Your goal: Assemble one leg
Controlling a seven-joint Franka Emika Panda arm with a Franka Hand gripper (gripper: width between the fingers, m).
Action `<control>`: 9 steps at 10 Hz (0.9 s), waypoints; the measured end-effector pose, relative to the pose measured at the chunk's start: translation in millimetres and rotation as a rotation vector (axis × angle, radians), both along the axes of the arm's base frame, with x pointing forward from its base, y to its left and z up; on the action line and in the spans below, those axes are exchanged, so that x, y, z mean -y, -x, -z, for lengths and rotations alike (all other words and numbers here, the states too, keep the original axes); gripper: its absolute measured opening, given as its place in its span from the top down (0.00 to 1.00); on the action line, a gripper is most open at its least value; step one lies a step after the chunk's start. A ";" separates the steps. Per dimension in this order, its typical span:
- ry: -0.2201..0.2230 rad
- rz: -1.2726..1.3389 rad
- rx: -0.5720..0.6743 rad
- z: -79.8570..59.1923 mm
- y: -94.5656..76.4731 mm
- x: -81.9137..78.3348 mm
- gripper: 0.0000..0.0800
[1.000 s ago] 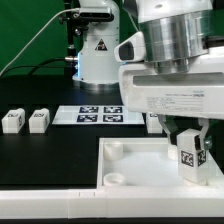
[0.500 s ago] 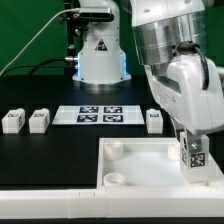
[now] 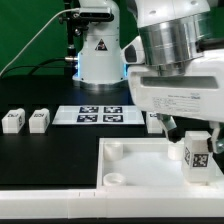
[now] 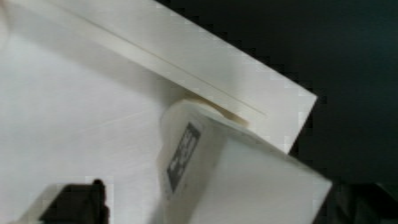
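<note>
A white leg [image 3: 197, 151] with a black-and-white tag stands upright at the near corner of the large white tabletop [image 3: 140, 165], on the exterior view's right. My gripper [image 3: 192, 131] hangs just above and around it. One dark finger [image 3: 166, 126] stands clear of the leg's side. In the wrist view the leg [image 4: 240, 170] fills the space between the two dark fingertips [image 4: 80, 200], with a gap showing beside it. The leg sits over a round corner socket [image 4: 217, 108]. My gripper [image 4: 222, 208] looks open.
Two loose legs [image 3: 12, 121] [image 3: 39, 120] lie on the black table at the exterior view's left. A third [image 3: 155, 121] is partly hidden behind the arm. The marker board [image 3: 98, 115] lies behind the tabletop. Empty sockets [image 3: 115, 180] show at the tabletop's left corners.
The wrist has turned one way and back again. The leg has turned and shifted slightly to the exterior view's right. The fingers now stand apart from it.
</note>
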State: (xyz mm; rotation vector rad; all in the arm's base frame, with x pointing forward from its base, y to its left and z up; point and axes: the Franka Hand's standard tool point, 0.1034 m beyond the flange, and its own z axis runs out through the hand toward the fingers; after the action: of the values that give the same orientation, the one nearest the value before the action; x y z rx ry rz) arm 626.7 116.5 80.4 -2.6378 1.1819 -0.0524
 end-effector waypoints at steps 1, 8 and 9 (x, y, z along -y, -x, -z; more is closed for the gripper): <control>0.045 -0.289 0.056 0.3 0.4 -1.8 0.19; 0.218 -1.052 0.159 2.6 -6.5 3.3 0.33; 0.213 -1.007 0.151 2.7 -6.4 2.6 0.50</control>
State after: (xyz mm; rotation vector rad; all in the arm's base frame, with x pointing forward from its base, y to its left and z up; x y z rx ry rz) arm 633.1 113.8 77.7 -3.0135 -0.2862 -0.1882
